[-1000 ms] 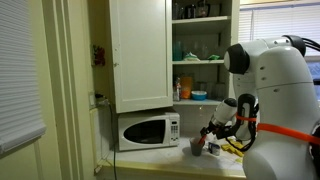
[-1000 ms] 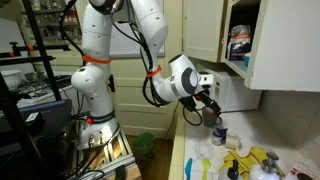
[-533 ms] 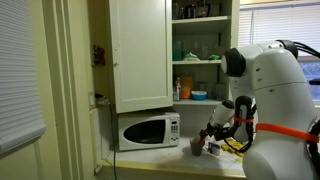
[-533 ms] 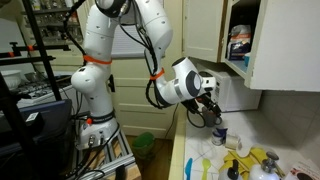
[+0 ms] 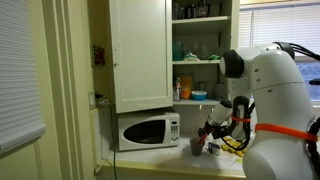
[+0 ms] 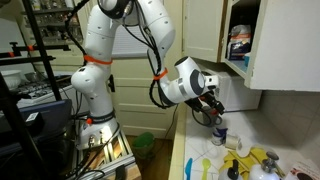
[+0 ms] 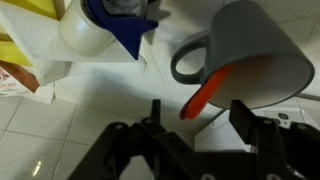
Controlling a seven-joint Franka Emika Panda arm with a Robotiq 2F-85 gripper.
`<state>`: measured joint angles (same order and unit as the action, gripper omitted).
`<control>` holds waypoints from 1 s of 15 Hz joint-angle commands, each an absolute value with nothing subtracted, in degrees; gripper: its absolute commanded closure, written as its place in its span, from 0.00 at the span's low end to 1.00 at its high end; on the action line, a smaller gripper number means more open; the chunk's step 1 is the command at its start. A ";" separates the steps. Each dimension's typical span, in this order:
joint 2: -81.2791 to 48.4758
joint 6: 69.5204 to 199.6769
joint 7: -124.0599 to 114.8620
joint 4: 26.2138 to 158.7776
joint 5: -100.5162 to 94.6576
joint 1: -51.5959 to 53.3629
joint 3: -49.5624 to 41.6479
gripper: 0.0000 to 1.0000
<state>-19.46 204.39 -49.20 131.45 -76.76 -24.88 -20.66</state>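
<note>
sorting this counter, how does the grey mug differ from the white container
The grey mug is plain grey; the white container carries a blue top. The mug has a loop handle; the container shows none. An orange-red piece overlaps the mug, not the container. Both sit on the white tiled counter.

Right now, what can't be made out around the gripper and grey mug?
Grey mug: its base, wrist view; the top edge cuts it off.
Red item: identity unclear; the mug hides its far end.
Blue-and-white container: cut off by the top edge.
Gripper: finger gap too small in an exterior view.
</note>
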 commanded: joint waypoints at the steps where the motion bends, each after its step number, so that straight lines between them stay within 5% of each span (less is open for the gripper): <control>1: -21.29 205.94 -50.14 130.09 -77.80 -25.61 -20.00 0.61; 6: -21.18 205.73 -50.49 129.94 -77.78 -25.58 -19.72 0.95; 15: -20.31 206.53 -51.55 129.85 -77.43 -25.52 -19.66 0.96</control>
